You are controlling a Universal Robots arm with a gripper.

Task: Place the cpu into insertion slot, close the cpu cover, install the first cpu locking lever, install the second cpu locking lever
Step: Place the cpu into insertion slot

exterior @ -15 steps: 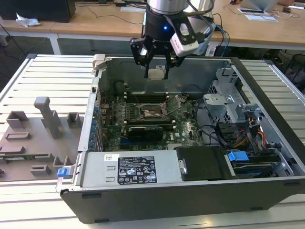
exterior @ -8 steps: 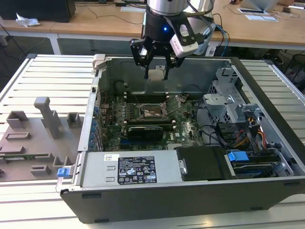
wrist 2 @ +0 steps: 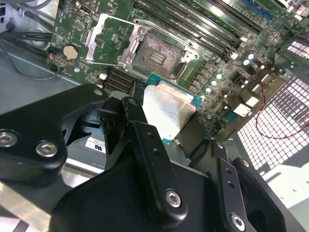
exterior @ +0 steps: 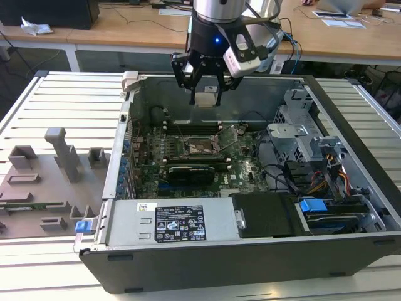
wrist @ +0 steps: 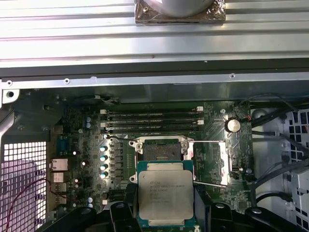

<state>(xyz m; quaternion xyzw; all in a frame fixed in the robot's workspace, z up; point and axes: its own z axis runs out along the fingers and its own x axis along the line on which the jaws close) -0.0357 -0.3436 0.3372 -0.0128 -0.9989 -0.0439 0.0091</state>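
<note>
Hovering over an open computer case point(exterior: 250, 260), the robot's gripper point(exterior: 205, 94) is clamped on the cpu point(exterior: 206, 100), a small square chip with a pale metal top. Black fingers point(wrist 2: 145, 140) pinch the chip by opposite edges, and it hangs flat, metal side up, clear of everything below.

The case lies on its side on a slatted metal table point(exterior: 69, 106). Inside it, the green motherboard point(exterior: 147, 166) faces upward. In the first wrist view the chip point(wrist: 165, 200) sits just short of the insertion slot point(wrist: 161, 147), a square socket with nothing in it. The cpu cover point(wrist: 210, 162), a thin silver frame, is swung open and lies to one side of the socket; the second wrist view shows the cover point(wrist 2: 108, 41) beside the bare socket point(wrist 2: 157, 55) too.

A grey plastic holder point(exterior: 56, 166) stands on the table at the exterior view's left.
</note>
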